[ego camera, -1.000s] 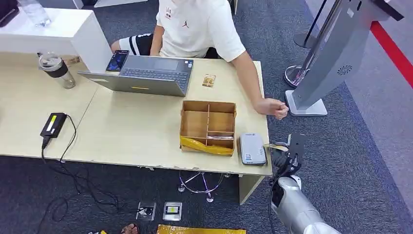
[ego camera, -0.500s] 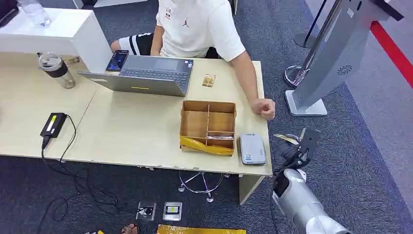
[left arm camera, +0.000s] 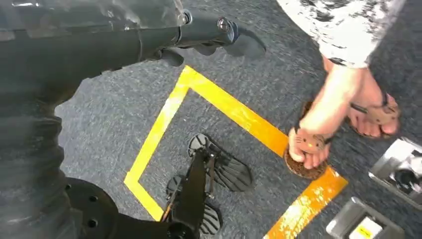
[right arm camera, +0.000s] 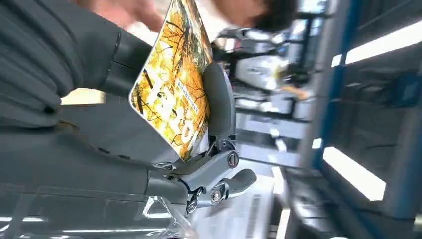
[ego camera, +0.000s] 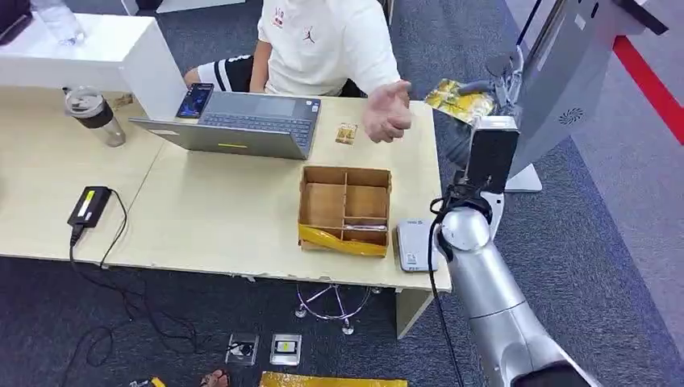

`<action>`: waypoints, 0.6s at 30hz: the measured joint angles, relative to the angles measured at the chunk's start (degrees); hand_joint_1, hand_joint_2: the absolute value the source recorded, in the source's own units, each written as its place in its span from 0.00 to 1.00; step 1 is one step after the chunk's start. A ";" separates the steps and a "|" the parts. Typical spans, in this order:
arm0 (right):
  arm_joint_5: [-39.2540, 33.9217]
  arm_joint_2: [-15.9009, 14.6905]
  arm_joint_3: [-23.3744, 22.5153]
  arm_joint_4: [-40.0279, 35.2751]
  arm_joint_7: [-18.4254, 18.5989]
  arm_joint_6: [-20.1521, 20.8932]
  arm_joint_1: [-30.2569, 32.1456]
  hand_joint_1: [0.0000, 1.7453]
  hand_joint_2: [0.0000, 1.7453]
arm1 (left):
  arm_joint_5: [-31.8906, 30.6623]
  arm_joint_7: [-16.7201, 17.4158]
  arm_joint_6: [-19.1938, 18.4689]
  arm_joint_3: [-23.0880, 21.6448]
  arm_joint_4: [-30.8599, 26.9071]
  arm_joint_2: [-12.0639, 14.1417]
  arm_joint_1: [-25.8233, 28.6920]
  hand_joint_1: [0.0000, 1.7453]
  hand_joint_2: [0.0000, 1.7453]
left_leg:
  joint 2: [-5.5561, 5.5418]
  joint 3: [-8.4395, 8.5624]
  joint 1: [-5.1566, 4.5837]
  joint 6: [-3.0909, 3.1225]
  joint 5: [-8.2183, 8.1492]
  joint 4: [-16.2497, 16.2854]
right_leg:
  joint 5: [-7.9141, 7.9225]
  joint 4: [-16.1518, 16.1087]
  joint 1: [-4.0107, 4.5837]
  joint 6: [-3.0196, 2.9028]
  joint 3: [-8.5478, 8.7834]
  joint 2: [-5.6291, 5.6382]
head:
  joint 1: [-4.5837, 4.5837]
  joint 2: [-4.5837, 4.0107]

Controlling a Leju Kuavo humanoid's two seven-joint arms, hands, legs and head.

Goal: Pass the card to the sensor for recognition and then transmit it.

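Presently the right hand (ego camera: 492,85) grips the yellow card (ego camera: 458,101) raised at two o'clock above the surface (ego camera: 218,210), just beside the person's open hand (ego camera: 387,111); handover judged underway, next requiring release into that palm.

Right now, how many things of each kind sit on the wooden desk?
Laptop: 1
Phone: 1
Lidded cup: 1
Black charger brick: 1
Divided wooden box: 1
Grey card reader: 1
Small card: 1
Total: 7
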 joint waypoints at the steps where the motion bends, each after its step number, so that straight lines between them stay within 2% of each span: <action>1: 1.63 0.53 1.06 0.02 0.33 1.15 -0.80 1.00 1.00 | -0.15 0.02 -0.31 -0.35 -0.09 0.20 -0.04 0.00 1.00 | 0.00 0.01 0.00 0.00 0.00 0.00 | 0.01 0.00 0.00 0.02 0.00 0.03 | 0.00 0.00; 4: 10.40 3.21 4.74 0.43 4.89 5.33 -1.79 1.00 1.00 | -0.26 0.76 -0.79 -1.11 -0.46 0.44 -0.04 0.00 1.00 | -0.01 -0.01 0.00 0.00 0.00 0.00 | 0.02 0.00 0.00 0.02 0.01 0.03 | 0.00 0.00; 7: 19.15 6.64 8.98 3.95 10.18 8.79 -3.25 1.00 1.00 | -0.15 1.57 -1.10 -2.31 -0.98 0.70 -0.20 0.00 1.00 | -0.04 -0.01 0.05 -0.02 0.01 0.00 | 0.01 0.00 0.04 0.01 -0.05 0.01 | -0.02 0.00; 8: 21.48 7.37 10.17 5.54 10.87 9.25 -3.97 1.00 1.00 | -0.07 1.71 -1.34 -2.71 -1.18 0.72 -0.19 0.00 1.00 | -0.11 -0.04 0.07 -0.03 0.02 0.00 | 0.00 0.00 0.06 -0.01 -0.04 -0.09 | 0.02 0.00; 12: 25.19 7.94 13.60 15.22 6.25 9.91 -11.66 1.00 1.00 | 1.79 3.06 -2.63 -4.62 -1.88 1.31 -0.09 0.00 1.00 | -0.16 -0.12 0.06 -0.04 0.06 0.00 | 0.00 0.01 0.05 -0.01 -0.11 -0.10 | -0.02 0.00; 14: 26.41 7.89 14.28 19.96 6.87 10.45 -15.20 1.00 1.00 | 2.65 3.65 -3.13 -5.25 -2.38 1.79 -0.08 0.00 1.00 | -0.16 -0.08 0.04 -0.04 0.06 0.00 | 0.00 -0.01 0.04 -0.01 -0.05 -0.11 | 0.02 0.00; 18: 29.30 7.87 15.98 25.86 10.26 10.23 -17.71 1.00 1.00 | 4.72 3.65 -3.78 -6.32 -3.08 2.67 -0.06 0.00 1.00 | -0.16 -0.09 0.01 -0.04 0.06 0.02 | 0.02 -0.02 0.01 0.01 -0.09 -0.10 | 0.02 0.00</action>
